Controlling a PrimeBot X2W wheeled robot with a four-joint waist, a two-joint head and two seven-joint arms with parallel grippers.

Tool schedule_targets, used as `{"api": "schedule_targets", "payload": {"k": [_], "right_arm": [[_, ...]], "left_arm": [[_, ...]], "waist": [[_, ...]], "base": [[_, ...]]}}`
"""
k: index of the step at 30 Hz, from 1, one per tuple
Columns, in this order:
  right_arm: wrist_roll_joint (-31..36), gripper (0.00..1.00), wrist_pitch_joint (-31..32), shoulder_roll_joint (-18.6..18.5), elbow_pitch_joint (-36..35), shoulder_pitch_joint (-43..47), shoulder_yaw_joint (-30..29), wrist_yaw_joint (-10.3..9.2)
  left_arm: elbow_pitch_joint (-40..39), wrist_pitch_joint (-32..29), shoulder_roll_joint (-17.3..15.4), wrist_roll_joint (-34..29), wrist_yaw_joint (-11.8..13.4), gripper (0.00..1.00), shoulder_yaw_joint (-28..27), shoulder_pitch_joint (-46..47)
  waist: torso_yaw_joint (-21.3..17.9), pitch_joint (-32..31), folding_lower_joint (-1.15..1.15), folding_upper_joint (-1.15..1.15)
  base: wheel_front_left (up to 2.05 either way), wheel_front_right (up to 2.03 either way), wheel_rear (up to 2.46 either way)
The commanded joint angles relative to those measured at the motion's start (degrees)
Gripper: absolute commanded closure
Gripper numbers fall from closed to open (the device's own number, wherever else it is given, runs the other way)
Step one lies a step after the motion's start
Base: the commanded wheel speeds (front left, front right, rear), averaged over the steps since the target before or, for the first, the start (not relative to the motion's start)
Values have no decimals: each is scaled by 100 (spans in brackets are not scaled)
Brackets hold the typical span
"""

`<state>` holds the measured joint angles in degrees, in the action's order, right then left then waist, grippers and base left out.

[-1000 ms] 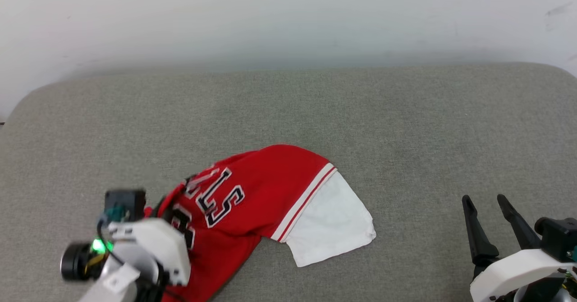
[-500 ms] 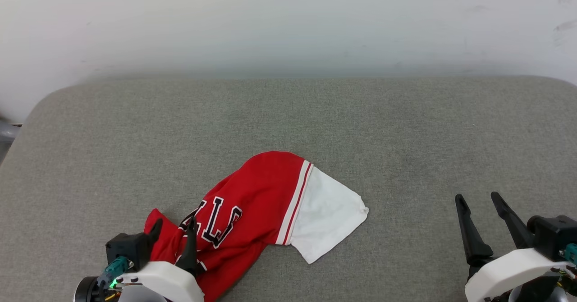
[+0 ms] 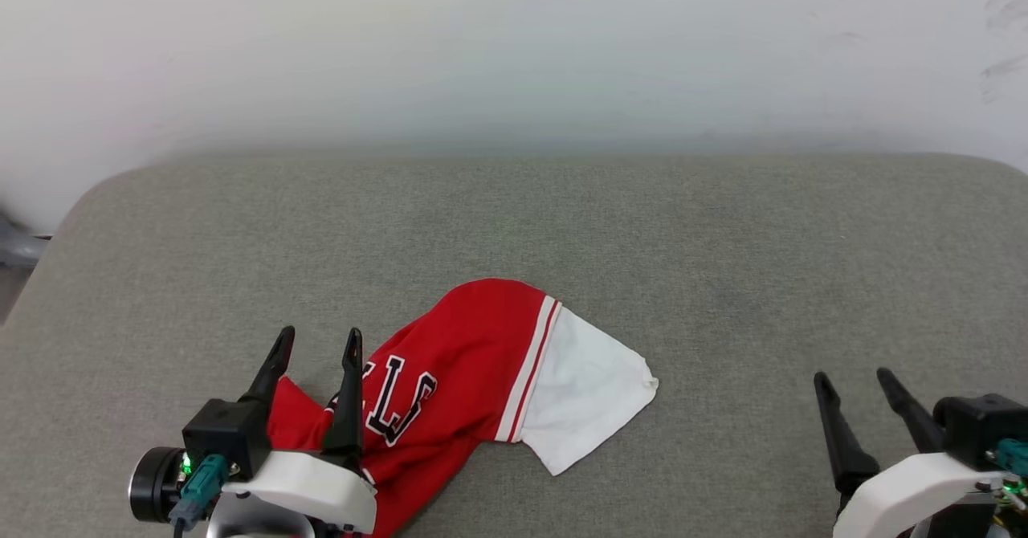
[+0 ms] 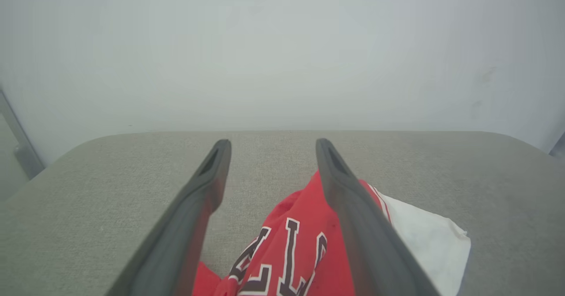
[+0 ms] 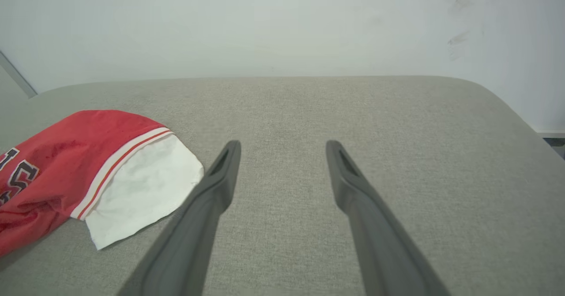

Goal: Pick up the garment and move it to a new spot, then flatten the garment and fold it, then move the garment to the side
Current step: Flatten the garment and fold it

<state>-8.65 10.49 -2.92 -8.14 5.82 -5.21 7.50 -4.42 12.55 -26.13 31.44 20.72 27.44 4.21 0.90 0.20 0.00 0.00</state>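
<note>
left gripper [image 3: 320, 335] spread, empty | garment [image 3: 474, 345] beneath, extending right | right gripper [image 3: 851, 376] spread

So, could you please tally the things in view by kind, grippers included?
Garments: 1, the red and white garment
Grippers: 2, the left gripper and the right gripper
Padded surfaces: 1, the grey padded surface
Total: 4

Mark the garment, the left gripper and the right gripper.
garment [image 3: 474, 345]: head view, red body beside the lettering.
left gripper [image 3: 320, 333]: head view, midway between its open fingertips.
right gripper [image 3: 850, 376]: head view, midway between its open fingertips.
</note>
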Motion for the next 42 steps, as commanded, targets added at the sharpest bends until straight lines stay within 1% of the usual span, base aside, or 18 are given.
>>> {"api": "schedule_targets", "payload": {"k": [1, 2, 3, 6, 8, 11, 14, 18, 24, 25, 28, 29, 30, 31, 32, 35, 38, 42], "right_arm": [[2, 0, 223, 7, 106, 34, -14, -2], [2, 0, 223, 7, 106, 34, -14, -2], [-16, 0, 410, 5, 190, 14, -24, -2], [-44, 0, 1077, 1, 491, -184, 31, -2], [-102, 0, 1557, -88, 760, -348, 153, -2], [-253, 0, 2133, -265, 1124, -695, 509, -2], [-503, 0, 2555, -462, 1457, -1081, 953, -2], [-683, 0, 2816, -679, 1930, -1695, 1441, -2], [-730, 0, 2731, -860, 2760, -2521, 1828, -3], [-770, 0, 2746, -868, 3249, -2770, 1967, -2], [-1050, 0, 3284, -773, 3838, -2693, 2250, 6], [-1160, 13, 3483, -760, 3985, -2636, 2349, 9], [-1293, 61, 3634, -757, 4081, -2592, 2406, 11], [-1383, 100, 3722, -751, 4136, -2573, 2441, 13], [-1439, 100, 3767, -761, 4148, -2574, 2477, 13], [-1488, 100, 3548, -921, 3931, -2763, 2499, 4], [-1467, 100, 3243, -1076, 3556, -3005, 2592, -4], [-1552, 100, 2976, -1315, 2979, -2899, 2532, -4]], "left_arm": [[-74, 7, -20, -49, 41, 0, -11, 111], [-74, 7, -20, -49, 41, 0, -11, 111], [-97, -6, -28, -52, 53, 0, -15, 121], [-190, 0, -35, -112, 97, 0, -22, 185], [-245, 20, -5, -140, 93, 0, -12, 245], [-255, 48, 50, -169, 64, 0, 31, 311], [-235, 87, 121, -171, 36, 0, 66, 369], [-201, 143, 250, -177, -5, 0, 72, 453], [-109, 222, 460, -236, -137, 0, 109, 615], [-31, 237, 556, -247, -195, 0, 77, 664], [47, 255, 642, -257, -249, 0, 60, 648], [76, 258, 663, -254, -252, 0, 42, 633], [114, 259, 680, -251, -248, 0, 23, 610], [136, 262, 704, -250, -255, 0, 3, 597], [152, 264, 723, -255, -267, 0, -15, 589], [193, 270, 742, -266, -274, 0, -84, 564], [210, 273, 726, -306, -295, 0, -130, 535], [206, 274, 696, -302, -339, 0, -199, 414]], "waist": [[47, 13, 0, 0], [47, 13, 0, 0], [74, 29, 0, 0], [181, 109, 0, 0], [286, 184, 0, 0], [464, 292, 0, 0], [641, 398, 0, 0], [859, 584, 0, 0], [1164, 845, 0, 0], [1258, 927, 0, 0], [1318, 955, 0, 0], [1330, 953, 0, 0], [1340, 954, 0, 0], [1342, 954, 0, 0], [1339, 947, 0, 0], [1281, 906, 0, 0], [1171, 826, 0, 0], [1023, 623, 0, 0]], "base": [[0, 0, 0], [0, 0, 0], [0, 0, 0], [0, 0, 0], [0, 0, 0], [0, 0, 0], [0, 0, 0], [0, 0, 0], [0, 0, 0], [0, 0, 0], [0, 0, 0], [0, 0, 0], [0, 0, 0], [0, 0, 0], [0, 0, 0], [0, 0, 0], [0, 0, 0], [0, 0, 0]]}}
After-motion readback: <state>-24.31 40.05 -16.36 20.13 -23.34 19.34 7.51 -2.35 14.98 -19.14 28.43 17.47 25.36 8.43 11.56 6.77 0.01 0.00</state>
